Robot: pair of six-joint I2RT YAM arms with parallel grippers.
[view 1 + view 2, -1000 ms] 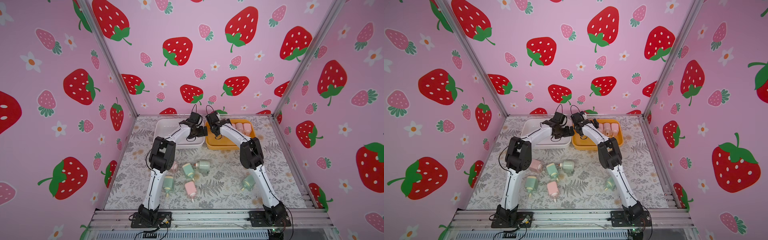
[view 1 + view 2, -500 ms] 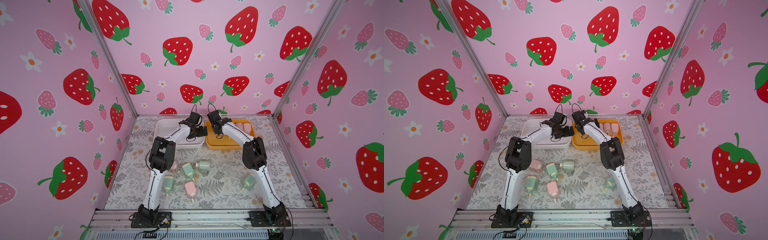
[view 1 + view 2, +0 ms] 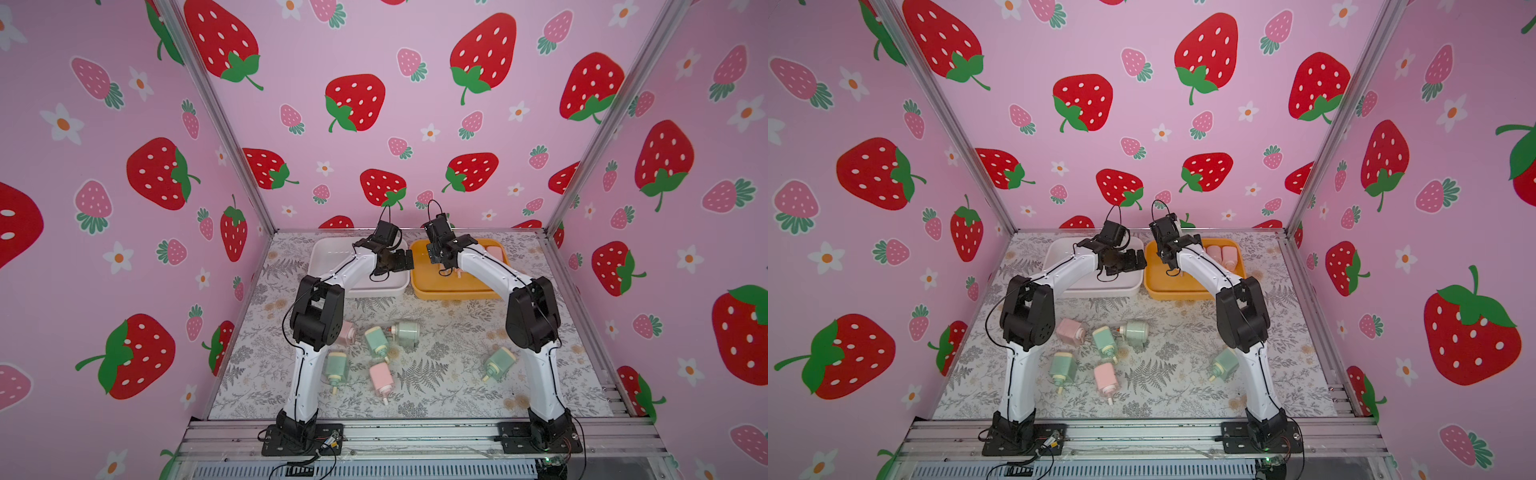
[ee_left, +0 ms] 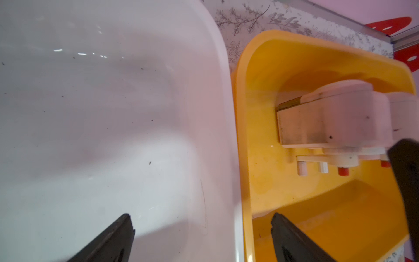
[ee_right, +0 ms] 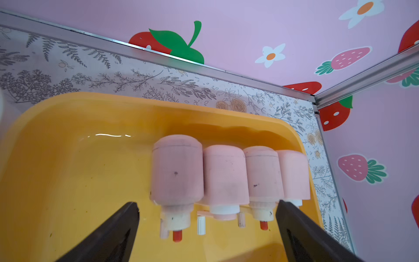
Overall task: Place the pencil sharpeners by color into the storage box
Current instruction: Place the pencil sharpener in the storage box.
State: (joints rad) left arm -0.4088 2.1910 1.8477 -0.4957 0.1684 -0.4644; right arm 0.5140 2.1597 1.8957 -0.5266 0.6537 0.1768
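Judging pencil sharpeners (image 5: 176, 167) light, rigid, slick; we'd pinch mid-body, off the crank (image 5: 201, 225). Left end effector (image 4: 201, 216) and right end effector (image 5: 207, 203) spread, empty.

Pink strawberry-print walls (image 3: 374, 50) enclose a grey fern-patterned floor (image 3: 449, 395), joined by aluminium corner posts (image 3: 216, 116).

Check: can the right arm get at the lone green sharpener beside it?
Probably yes: the green sharpener lies on the mat by itself, and the right arm has its jaws open and empty over the yellow tray. Folding back that near its own base may be tight.
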